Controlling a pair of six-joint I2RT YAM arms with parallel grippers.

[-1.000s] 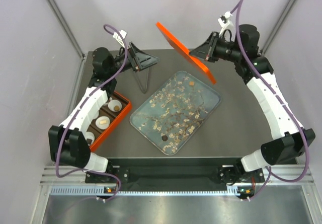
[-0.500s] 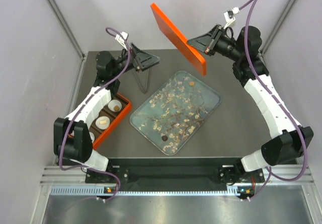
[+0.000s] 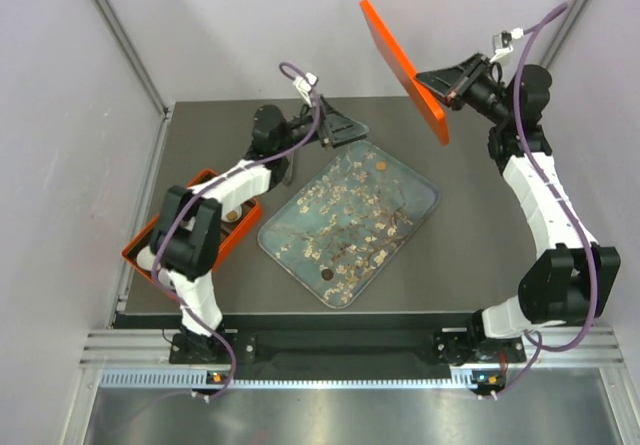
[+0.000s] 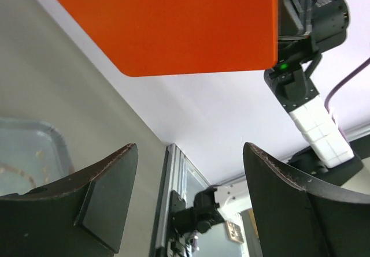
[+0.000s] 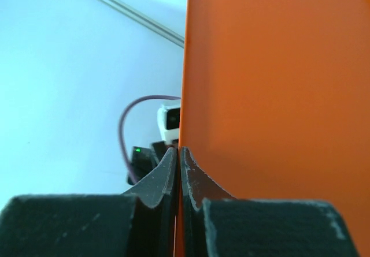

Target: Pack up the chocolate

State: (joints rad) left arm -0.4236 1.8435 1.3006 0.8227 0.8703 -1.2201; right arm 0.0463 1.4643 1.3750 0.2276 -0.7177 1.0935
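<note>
The right gripper (image 3: 447, 93) pinches the orange lid (image 3: 400, 65) aloft; the left gripper (image 3: 345, 128) gapes empty. Some chocolate (image 3: 326, 275) lies on the tray (image 3: 432, 203), the box (image 3: 137, 248) uncovered: packing looks unfinished.

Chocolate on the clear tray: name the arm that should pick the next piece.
Left. The left gripper is open and empty high above the table, well away from the chocolate; the right gripper is shut on the orange lid, held high.
</note>
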